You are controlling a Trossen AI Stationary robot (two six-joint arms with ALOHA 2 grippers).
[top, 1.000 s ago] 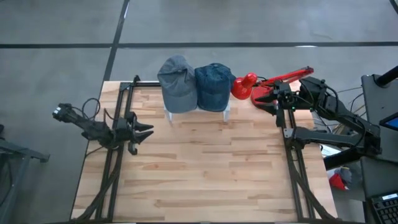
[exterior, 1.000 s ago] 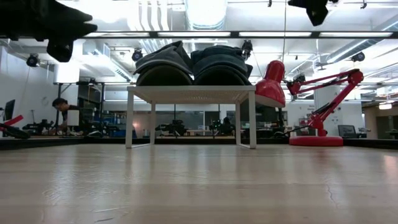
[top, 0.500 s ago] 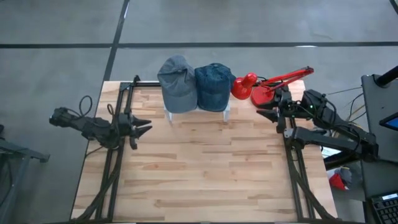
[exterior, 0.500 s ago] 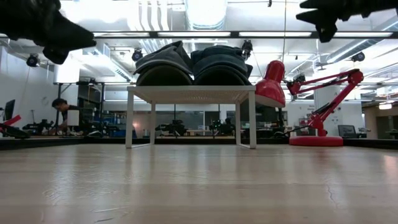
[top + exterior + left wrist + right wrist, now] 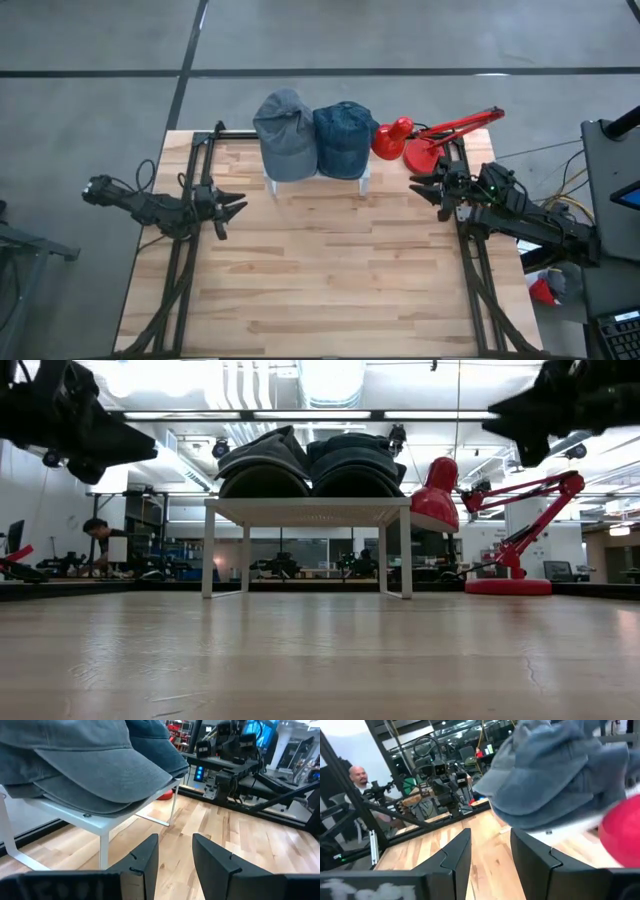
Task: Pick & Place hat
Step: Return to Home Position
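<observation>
Though soft, domed denim caps [image 5: 288,135].

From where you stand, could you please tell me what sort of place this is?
Most likely a robotics lab or workshop: the left gripper and right gripper hang open over the sides of a wooden table, bare ducts and strip lights run overhead, and a person sits in the room behind.
</observation>
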